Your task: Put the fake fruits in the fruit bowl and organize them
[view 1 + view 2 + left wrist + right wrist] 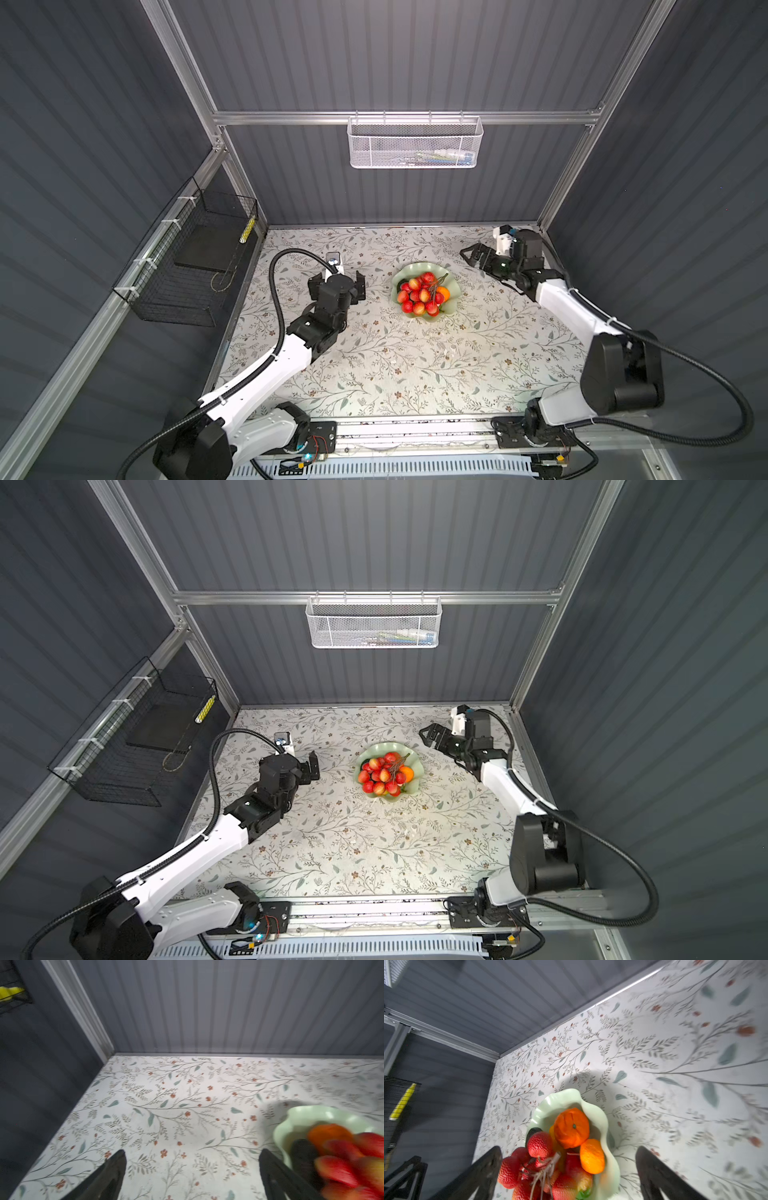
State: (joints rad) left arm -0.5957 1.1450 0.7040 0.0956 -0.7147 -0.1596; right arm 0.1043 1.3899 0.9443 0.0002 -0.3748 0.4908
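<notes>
The pale green fruit bowl (415,266) (382,745) stands mid-table, heaped with fake fruits. A bunch of red-yellow cherries (417,293) (382,776) lies on top, with an orange (444,294) (407,774) at its right. In the right wrist view I see the large orange (571,1127), the small orange (592,1156), the cherries (527,1165), the dark avocado (533,1131) and the bowl (600,1118). My right gripper (467,257) (426,733) (569,1148) hangs open and empty, back-right of the bowl. My left gripper (336,275) (291,758) (192,1152) is open and empty, left of the bowl (301,1113).
A white mesh basket (415,143) hangs on the back wall. A black wire basket (187,266) on the left wall holds a yellow item (248,230). Grey walls close off the floral table at the back and both sides.
</notes>
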